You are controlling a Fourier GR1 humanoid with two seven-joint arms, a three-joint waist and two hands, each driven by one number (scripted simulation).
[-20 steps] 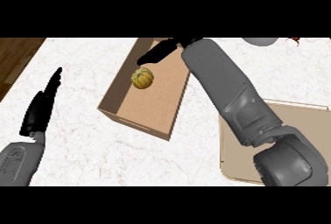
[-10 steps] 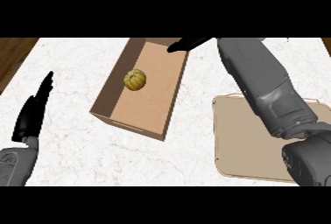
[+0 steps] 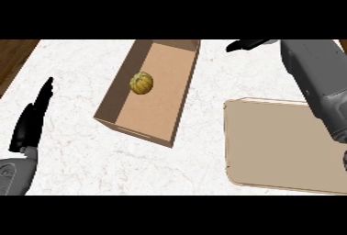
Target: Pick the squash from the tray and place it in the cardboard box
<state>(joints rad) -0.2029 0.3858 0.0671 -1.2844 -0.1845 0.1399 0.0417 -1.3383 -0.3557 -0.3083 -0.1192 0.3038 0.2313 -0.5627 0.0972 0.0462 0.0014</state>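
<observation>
Yellow-green ribbed squash [image 3: 142, 83] lies inside cardboard box [image 3: 177, 87].

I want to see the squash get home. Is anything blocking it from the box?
No. The squash already lies inside the box, by its left wall. Nothing visible stands in the way. The right hand is off to the box's right, touching nothing.

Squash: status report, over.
Squash lies inside cardboard box. Right robot hand open, holding nothing, beyond box's far right corner. Left robot hand open, resting at left edge. Tray bare; nothing in the way.
</observation>
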